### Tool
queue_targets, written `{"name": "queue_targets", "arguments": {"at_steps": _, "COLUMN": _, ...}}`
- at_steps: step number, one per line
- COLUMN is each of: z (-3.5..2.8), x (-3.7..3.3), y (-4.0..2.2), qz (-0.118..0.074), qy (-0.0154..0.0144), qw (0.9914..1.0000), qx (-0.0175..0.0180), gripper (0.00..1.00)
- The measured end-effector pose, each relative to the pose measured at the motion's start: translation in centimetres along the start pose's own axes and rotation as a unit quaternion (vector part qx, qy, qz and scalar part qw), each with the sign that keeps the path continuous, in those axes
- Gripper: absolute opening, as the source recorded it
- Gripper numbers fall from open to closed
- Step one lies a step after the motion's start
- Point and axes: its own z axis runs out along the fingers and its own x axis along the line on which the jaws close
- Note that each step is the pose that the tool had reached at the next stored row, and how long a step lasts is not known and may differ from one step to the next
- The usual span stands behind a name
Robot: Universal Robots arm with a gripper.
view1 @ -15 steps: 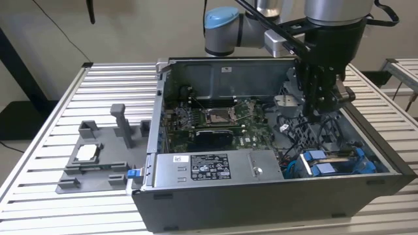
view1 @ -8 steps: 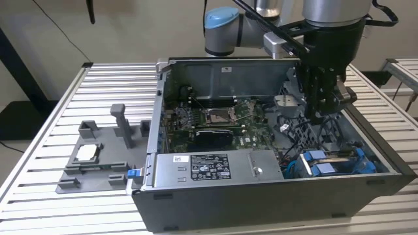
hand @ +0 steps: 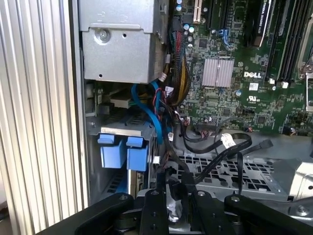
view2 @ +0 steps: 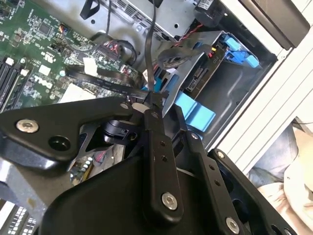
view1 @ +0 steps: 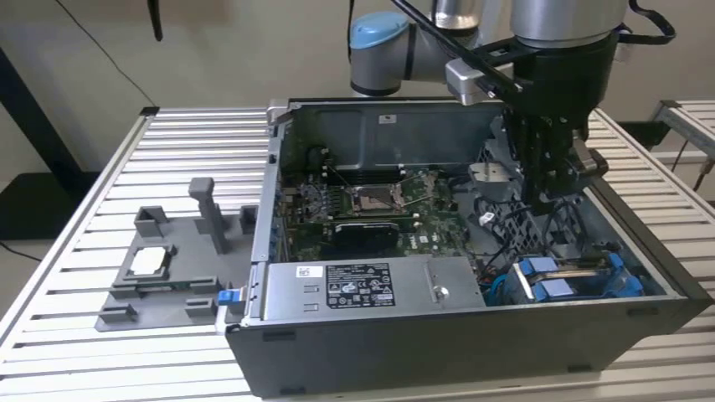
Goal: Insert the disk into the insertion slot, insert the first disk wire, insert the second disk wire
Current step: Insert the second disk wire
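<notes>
The disk [view1: 572, 270] lies in its blue carrier inside the insertion slot [view1: 625, 303], at the near corner of the dark case on the exterior view's right. Its blue tabs [hand: 122, 152] and silver face [view2: 196, 78] show in both wrist views. My gripper [view1: 544, 201] hangs inside the case a little behind the disk, over a tangle of black cables. In the second wrist view the gripper [view2: 152, 96] is shut on a thin black disk wire [view2: 148, 49]. In the first wrist view the gripper [hand: 171, 190] pinches the same wire's end beside the blue tabs.
A grey labelled power-supply box [view1: 369, 289] fills the case's front. The green motherboard [view1: 369, 205] lies behind it. A loose flat black cable with a white tag [hand: 226, 140] rests on a perforated metal plate. A grey fixture tray [view1: 167, 272] stands on the slatted table [view1: 79, 251] outside the case.
</notes>
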Motion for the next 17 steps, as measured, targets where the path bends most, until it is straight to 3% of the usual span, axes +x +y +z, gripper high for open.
{"name": "queue_targets", "arguments": {"at_steps": 4, "z": -0.04, "x": -0.13, "y": 0.41, "qz": 0.0, "qy": 0.0016, "qw": 0.99998, "qx": 0.0061, "gripper": 0.27}}
{"name": "queue_targets", "arguments": {"at_steps": 13, "z": -0.02, "x": -0.34, "y": 0.67, "qz": -0.001, "qy": 0.0087, "qw": 0.9999, "qx": 0.0114, "gripper": 0.27}}
{"name": "queue_targets", "arguments": {"at_steps": 17, "z": 0.07, "x": -0.45, "y": 0.7, "qz": -0.001, "qy": 0.0093, "qw": 0.99985, "qx": 0.0143, "gripper": 0.27}}
